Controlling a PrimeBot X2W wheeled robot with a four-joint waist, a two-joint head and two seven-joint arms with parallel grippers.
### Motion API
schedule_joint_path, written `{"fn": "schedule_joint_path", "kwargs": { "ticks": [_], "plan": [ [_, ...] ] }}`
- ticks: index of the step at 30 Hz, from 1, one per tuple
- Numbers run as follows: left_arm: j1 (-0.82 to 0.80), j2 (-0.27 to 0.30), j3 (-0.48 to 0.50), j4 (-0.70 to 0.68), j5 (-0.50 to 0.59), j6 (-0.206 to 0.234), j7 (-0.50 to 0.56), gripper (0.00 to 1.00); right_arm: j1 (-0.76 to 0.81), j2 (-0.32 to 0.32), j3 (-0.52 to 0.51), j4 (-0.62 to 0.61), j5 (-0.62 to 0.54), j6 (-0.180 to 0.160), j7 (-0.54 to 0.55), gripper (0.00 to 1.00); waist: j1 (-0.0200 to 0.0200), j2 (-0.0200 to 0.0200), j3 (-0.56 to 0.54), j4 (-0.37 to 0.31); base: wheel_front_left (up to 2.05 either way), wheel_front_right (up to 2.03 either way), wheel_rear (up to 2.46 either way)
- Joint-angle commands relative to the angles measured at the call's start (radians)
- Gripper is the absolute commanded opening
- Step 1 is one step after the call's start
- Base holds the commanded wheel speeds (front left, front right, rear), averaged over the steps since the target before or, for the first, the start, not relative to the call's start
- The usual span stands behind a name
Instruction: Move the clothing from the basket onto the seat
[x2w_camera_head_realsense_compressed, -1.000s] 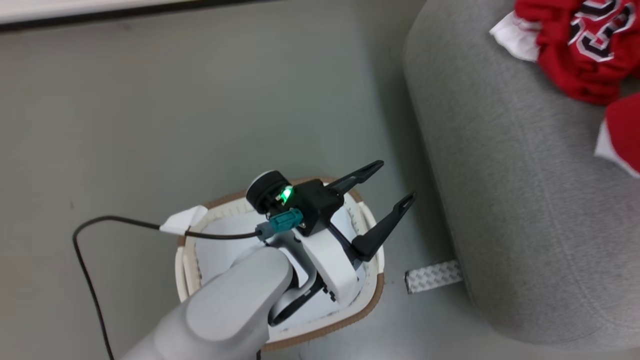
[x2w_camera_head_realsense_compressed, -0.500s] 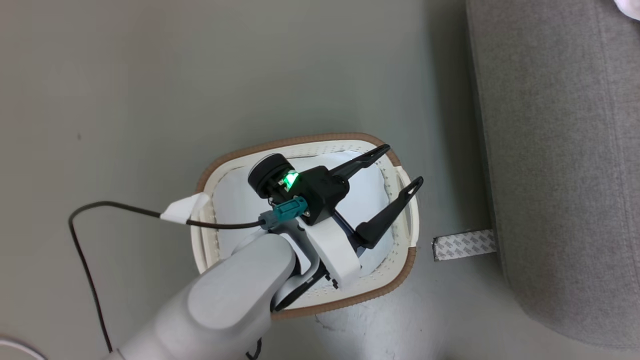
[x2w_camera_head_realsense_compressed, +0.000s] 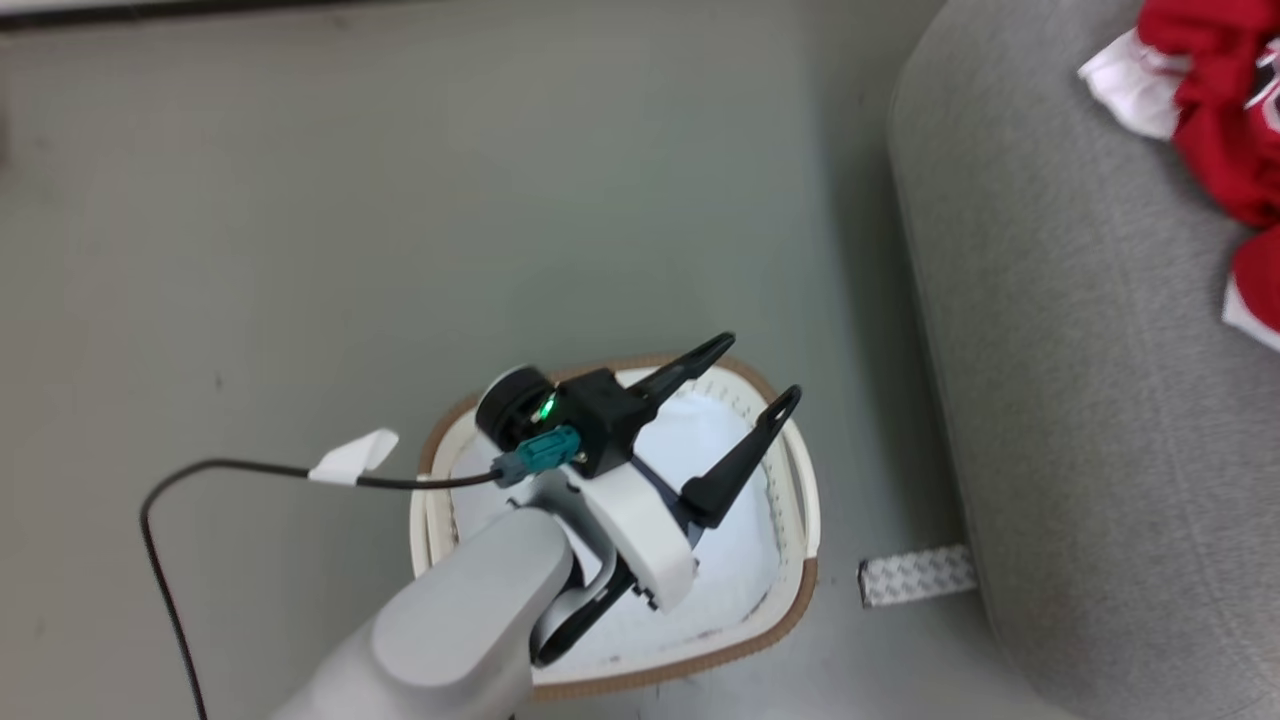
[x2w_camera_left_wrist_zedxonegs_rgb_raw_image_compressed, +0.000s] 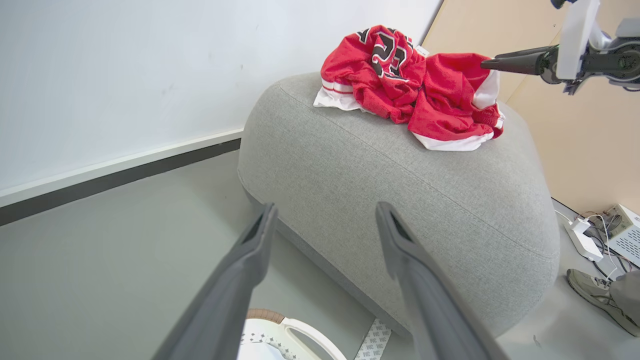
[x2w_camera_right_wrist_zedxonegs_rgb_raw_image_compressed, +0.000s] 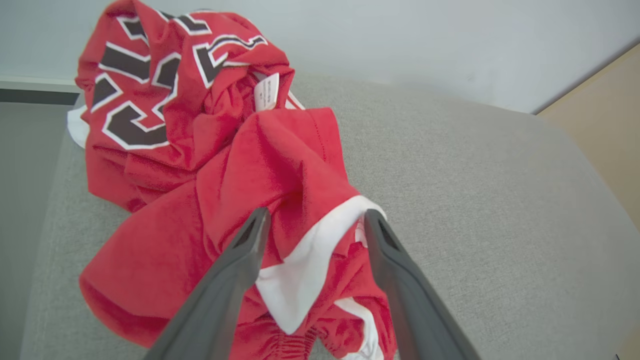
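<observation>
**A:** Why is the left pincer hovering spread over the basket, lower centre?

**B:** Likely readying for another reach. A pale pad is lying inside it.

**A:** And the right pincer?

**B:** It's standing spread too, pinching nothing. The clothing is lying between and just beyond its tips, bunching toward the upper left on the seat, so the job is looking nearly done.

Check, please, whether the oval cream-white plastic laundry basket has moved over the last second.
No. The basket keeps the same small gap to the grey patterned tape strip on the floor; the whole view shifted because the camera moved.
</observation>
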Motion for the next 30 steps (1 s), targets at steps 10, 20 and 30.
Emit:
{"fn": "schedule_joint_path", "kwargs": {
  "ticks": [10, 20, 30],
  "plan": [
    [0.176, 0.020, 0.145, -0.028, -0.039, 0.041, -0.007, 1.00, 0.073, -0.056, 0.084, -0.196, -0.003, -0.003, -0.007, 1.00, 0.0000, 0.0000, -0.348, -0.004, 0.00, 0.00, 0.00],
    [0.323, 0.038, 0.301, -0.116, -0.035, 0.069, -0.007, 1.00, 0.180, 0.040, 0.066, -0.388, 0.045, -0.003, -0.115, 1.00, 0.0000, 0.0000, -0.503, 0.060, 0.00, 0.00, 0.00],
    [0.510, 0.067, 0.550, -0.201, 0.011, 0.152, -0.007, 1.00, 0.359, 0.243, 0.027, -0.433, -0.024, -0.003, -0.325, 1.00, 0.0000, 0.0000, -0.532, 0.096, 0.00, 0.00, 0.00]
  ]
}}
